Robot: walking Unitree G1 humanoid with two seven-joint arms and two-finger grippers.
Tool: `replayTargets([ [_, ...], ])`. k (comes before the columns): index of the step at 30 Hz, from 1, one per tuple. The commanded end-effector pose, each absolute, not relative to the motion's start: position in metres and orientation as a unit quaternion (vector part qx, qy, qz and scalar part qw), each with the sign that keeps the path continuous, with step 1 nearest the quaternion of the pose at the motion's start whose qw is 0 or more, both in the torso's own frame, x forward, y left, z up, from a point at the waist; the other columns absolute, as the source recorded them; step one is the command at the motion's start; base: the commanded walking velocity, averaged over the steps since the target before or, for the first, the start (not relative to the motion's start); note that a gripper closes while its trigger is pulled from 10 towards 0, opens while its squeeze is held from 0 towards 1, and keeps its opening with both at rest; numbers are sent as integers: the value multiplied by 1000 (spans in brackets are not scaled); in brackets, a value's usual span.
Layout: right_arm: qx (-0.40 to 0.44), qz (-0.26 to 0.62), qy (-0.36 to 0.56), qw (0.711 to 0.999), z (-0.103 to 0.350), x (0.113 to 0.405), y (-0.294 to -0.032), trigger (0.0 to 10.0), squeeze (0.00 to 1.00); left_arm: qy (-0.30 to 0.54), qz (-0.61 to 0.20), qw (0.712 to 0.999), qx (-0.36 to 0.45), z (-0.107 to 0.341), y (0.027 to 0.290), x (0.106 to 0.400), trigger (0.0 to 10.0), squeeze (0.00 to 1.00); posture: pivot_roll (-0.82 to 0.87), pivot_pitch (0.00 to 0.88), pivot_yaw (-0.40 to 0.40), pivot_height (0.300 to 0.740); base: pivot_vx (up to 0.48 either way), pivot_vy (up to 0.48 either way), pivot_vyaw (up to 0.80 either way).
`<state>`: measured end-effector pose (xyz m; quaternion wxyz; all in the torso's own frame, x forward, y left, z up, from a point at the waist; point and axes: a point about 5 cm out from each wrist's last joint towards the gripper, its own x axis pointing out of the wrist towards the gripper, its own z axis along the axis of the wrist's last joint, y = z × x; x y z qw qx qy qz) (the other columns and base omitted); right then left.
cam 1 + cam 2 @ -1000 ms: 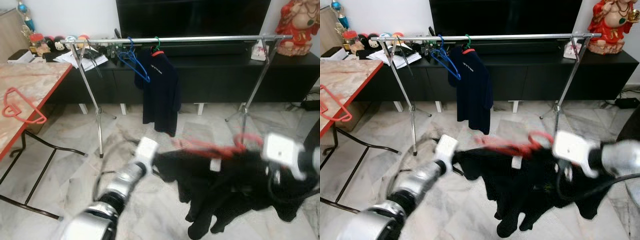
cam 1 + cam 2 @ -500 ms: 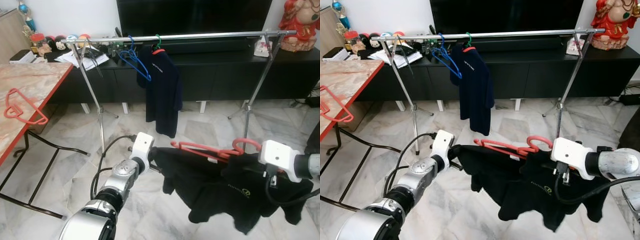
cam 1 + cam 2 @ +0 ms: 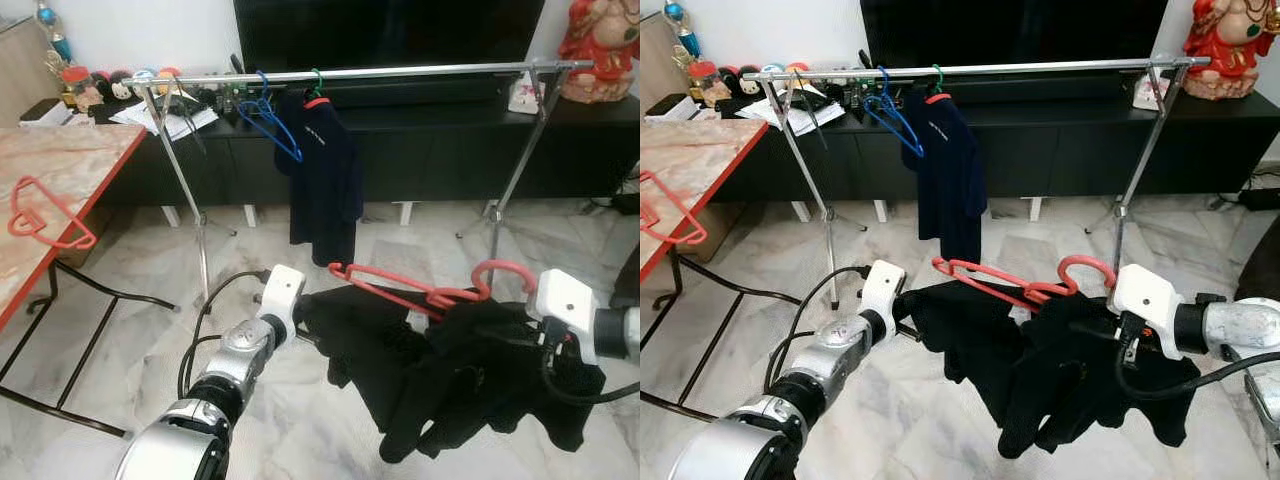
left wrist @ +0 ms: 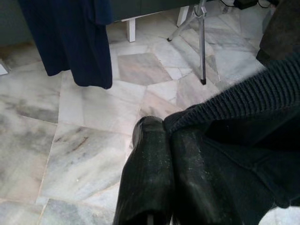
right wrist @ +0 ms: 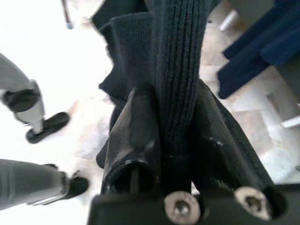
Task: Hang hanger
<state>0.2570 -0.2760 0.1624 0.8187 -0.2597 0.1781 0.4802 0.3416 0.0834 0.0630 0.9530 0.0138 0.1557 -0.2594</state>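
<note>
Both jaws are clamped on the black sweater, left gripper at its left edge and right gripper at its right, so the cloth hangs spread between them low in the frame, above the floor. That spread keeps the red hanger resting across the sweater's top, hook up. Farther back, across the upper frame, the rail carries a navy shirt and a blue hanger, with bare bar to the right.

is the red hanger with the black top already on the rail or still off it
Off it. The red hanger sits below the rail, with the black top held between the left gripper and right gripper.
</note>
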Motion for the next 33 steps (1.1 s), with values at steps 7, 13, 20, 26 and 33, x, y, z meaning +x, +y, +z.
replayTargets([
  [7, -272, 503, 222, 790, 164, 244, -287, 0, 0, 161, -250, 954, 24, 62, 92, 342, 0, 0, -228, 0, 72, 740, 0, 0, 0],
  [13, -346, 467, 289, 761, 152, 245, -302, 0, 0, 160, -250, 955, 24, 63, 92, 343, 0, 0, -225, 0, 74, 740, 0, 0, 0],
  [20, -392, 445, 305, 745, 148, 248, -304, 0, 0, 160, -251, 954, 25, 63, 92, 343, 0, 0, -223, 0, 75, 740, 0, 0, 0],
  [26, -424, 406, 280, 760, 140, 260, -299, 0, 0, 162, -280, 946, 27, 64, 86, 342, 0, 0, -220, 0, 74, 740, 0, 0, 0],
  [33, -420, 415, 266, 762, 126, 261, -282, 0, 0, 172, -303, 937, 34, 61, 80, 338, 0, 0, -223, 0, 75, 740, 0, 0, 0],
])
